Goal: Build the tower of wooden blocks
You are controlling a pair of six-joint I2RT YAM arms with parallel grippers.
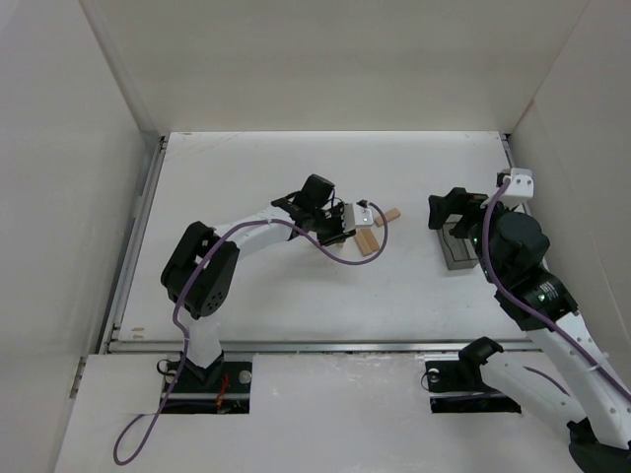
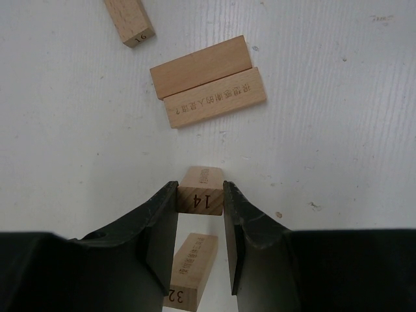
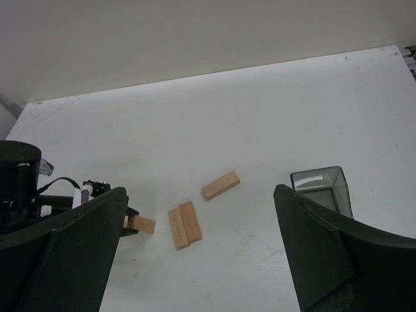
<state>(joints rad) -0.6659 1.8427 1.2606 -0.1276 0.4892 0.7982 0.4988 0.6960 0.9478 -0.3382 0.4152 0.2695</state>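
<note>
My left gripper (image 2: 200, 195) is shut on a tan wooden block marked 14 (image 2: 201, 179), held low over the white table. Another block marked 32 (image 2: 190, 265) lies on the table under the jaws. Two blocks lie flat, side by side and touching (image 2: 208, 84), just beyond the held block. A single block marked 16 (image 2: 130, 21) lies farther off. In the top view the left gripper (image 1: 347, 225) is left of the pair (image 1: 368, 241) and the single block (image 1: 391, 214). My right gripper (image 3: 199, 194) is open and empty, raised above the table.
A small grey translucent bin (image 1: 458, 246) stands under the right arm's wrist, right of the blocks; it also shows in the right wrist view (image 3: 322, 187). White walls enclose the table (image 1: 296, 305) on the left, back and right.
</note>
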